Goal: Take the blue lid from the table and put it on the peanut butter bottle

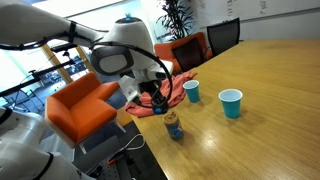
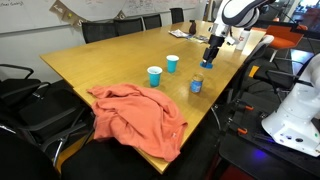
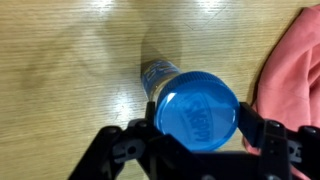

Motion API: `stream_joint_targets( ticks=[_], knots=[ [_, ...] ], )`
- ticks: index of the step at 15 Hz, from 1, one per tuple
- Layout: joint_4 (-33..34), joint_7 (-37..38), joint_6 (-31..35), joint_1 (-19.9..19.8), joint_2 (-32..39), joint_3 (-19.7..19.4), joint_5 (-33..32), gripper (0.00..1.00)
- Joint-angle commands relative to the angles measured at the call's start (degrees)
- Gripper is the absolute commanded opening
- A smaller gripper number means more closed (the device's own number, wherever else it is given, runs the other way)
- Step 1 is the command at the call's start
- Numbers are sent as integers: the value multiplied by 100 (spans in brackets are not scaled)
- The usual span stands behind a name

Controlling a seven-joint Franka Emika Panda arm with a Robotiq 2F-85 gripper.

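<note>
Pincer (image 3: 195, 130): enters from the bottom edge of the wrist view, its fingers (image 3: 250, 128) pinching the lid by its left and right rim.
Lid (image 3: 197, 108): round and blue, held flat at lower centre of the wrist view, printed face toward the camera and off the worktop.
Jar (image 3: 158, 72): its labelled side shows past the lid's upper-left edge; the lid hides its mouth.
Deciding relation: the jar stands upright below the pincer, set a little toward the frame's upper left. In an exterior view the pincer (image 2: 210, 55) hangs above the jar (image 2: 196, 86) with a clear gap between them.
Coming move, as a judgement: a small shift to centre the lid over the mouth, then straight down with the lid level.
Worktop (image 3: 60, 60): bare wood around the jar.
Cloth (image 3: 295, 70): pink, at the right edge, near the jar.
Cups (image 1: 191, 91): two, farther back, well apart from the jar.
</note>
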Motion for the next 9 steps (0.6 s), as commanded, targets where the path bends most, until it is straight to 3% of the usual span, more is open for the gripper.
stream_joint_targets(
  ticks=[1, 5, 9],
  knots=[
    [-206, 87, 515, 9, 131, 46, -140, 54],
    [-293, 48, 1239, 69, 363, 99, -103, 54],
    [-312, 36, 1514, 158, 585, 171, -76, 54]
  ],
)
